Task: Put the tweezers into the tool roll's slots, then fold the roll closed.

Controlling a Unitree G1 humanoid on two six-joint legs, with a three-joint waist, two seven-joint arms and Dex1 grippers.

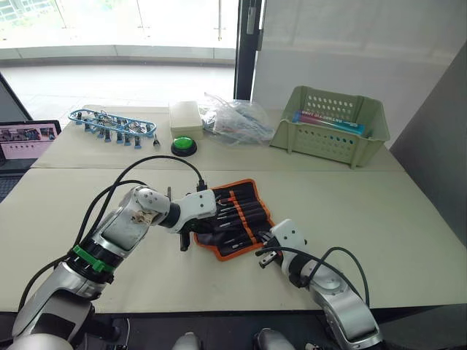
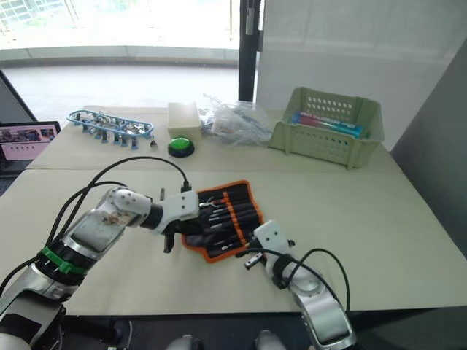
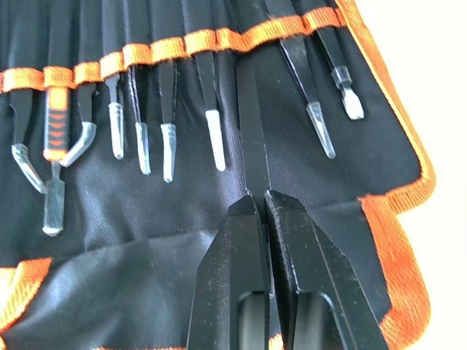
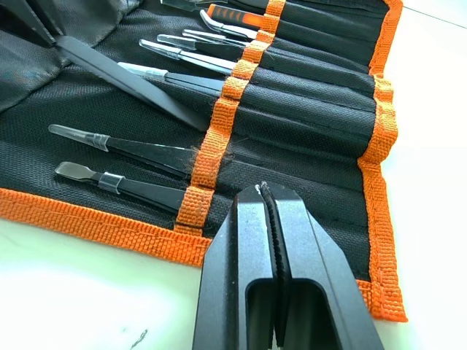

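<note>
Left gripper [image 3: 259,198] pinches one black tweezer [image 3: 252,124] half-seated in its slot; right gripper [image 4: 264,191] pressed together, empty, at the roll's edge; tool roll [image 1: 252,211] lies open between them, orange-trimmed, other tweezers [image 3: 166,109] slotted alongside; green basket [image 1: 332,138] well beyond holds boxes [image 1: 328,122].

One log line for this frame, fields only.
left hand: shut on tweezer, at slot | right hand: shut, empty, pressing tool roll | roll: open

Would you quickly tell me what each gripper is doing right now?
Left gripper: shut on a tweezer going into the tool roll.
Right gripper: shut, empty, at the roll's edge.
</note>
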